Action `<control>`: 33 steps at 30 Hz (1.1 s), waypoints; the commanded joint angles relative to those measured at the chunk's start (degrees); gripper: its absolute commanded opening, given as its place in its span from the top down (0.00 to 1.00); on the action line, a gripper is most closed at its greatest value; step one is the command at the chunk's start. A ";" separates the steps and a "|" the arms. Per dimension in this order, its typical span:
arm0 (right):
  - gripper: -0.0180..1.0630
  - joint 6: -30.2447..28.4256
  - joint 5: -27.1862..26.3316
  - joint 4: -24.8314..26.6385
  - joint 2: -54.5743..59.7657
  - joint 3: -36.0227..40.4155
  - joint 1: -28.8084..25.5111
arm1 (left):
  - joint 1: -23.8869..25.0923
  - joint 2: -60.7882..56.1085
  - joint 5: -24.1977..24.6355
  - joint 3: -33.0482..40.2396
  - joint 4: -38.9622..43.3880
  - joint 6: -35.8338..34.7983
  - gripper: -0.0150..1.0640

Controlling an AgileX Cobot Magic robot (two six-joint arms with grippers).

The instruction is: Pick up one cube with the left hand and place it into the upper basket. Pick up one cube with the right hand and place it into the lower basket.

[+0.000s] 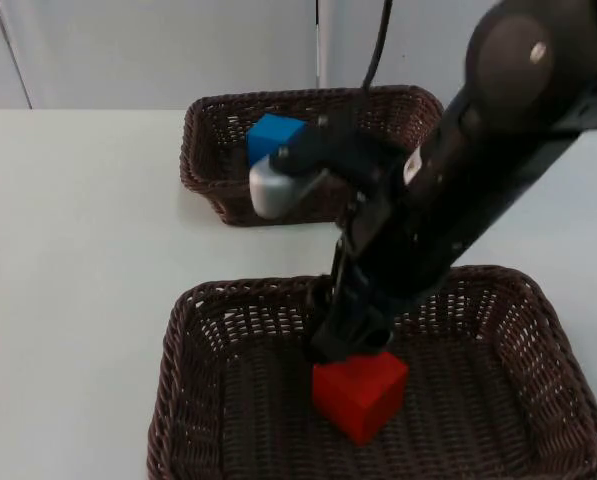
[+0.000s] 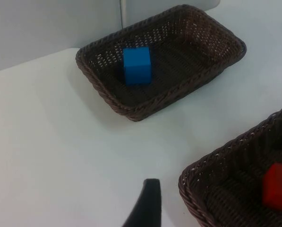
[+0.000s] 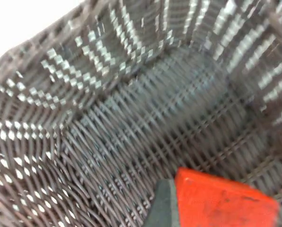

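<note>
A blue cube lies inside the upper wicker basket, near its left end. My right gripper reaches down into the lower wicker basket and is part open just above a red cube, which is resting on the basket floor. One black fingertip is close to the cube. My left gripper waits above the bare table, left of both baskets and apart from the lower basket and the red cube.
The two dark baskets stand one behind the other, with a strip of white table between and to their left. The right arm crosses above the upper basket's right half. The grey wall closes the far side.
</note>
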 commanded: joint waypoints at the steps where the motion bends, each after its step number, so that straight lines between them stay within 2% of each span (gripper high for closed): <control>1: 0.38 0.26 0.60 0.29 -3.89 -0.11 0.42 | 0.09 -0.18 -0.11 0.09 -0.20 -0.39 0.26; 24: 0.38 3.28 1.63 0.28 -22.51 0.01 0.42 | 0.09 -0.87 0.02 0.09 -0.31 -0.27 0.26; 33: 0.38 3.28 5.34 0.16 -27.74 0.10 0.42 | 0.09 -6.11 0.45 0.09 -0.31 0.06 0.26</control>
